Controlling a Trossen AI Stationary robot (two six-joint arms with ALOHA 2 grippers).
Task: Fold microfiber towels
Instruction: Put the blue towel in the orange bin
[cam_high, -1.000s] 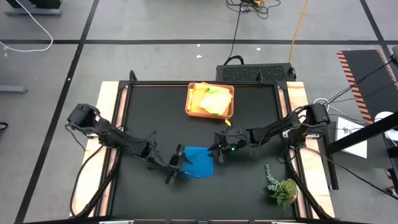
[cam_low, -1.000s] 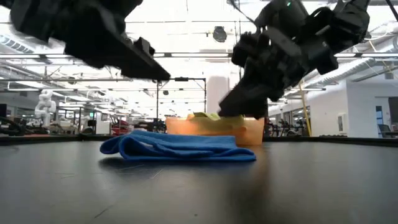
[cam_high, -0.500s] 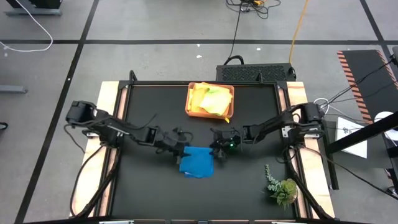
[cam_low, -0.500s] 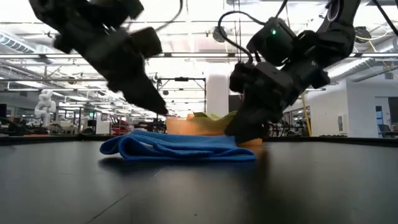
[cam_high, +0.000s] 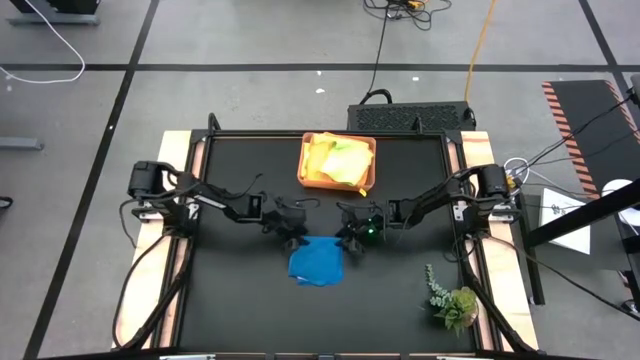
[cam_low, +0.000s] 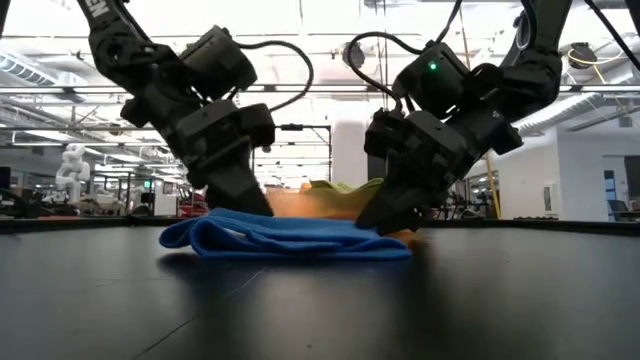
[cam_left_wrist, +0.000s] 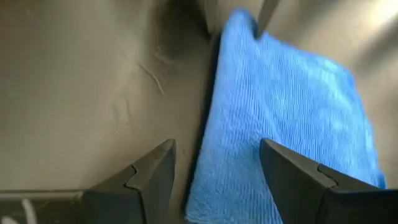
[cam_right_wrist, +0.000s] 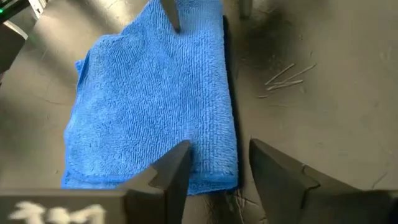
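Blue, soft and limp, the folded microfiber towel (cam_high: 318, 259) lies mid-table, best pinched at its far corners, where the left gripper (cam_high: 291, 237) and right gripper (cam_high: 352, 240) hover open-jawed, holding nothing.

The blue towel (cam_right_wrist: 152, 102) under me is soft microfiber cloth, its nap running in fine ribbed rows, matt all over. My bench (cam_high: 230, 290) wears a black matt mat, lightly scuffed and scratched near the cloth, with pale bare wood showing along its side edges. My left claw (cam_left_wrist: 214, 171) and right claw (cam_right_wrist: 217, 168) have dark fingers with a dull, smooth plastic look. The tray (cam_high: 306, 178) looks a smooth orange-tan, holding yellow and lime cloths (cam_high: 340, 158) of the same soft weave.
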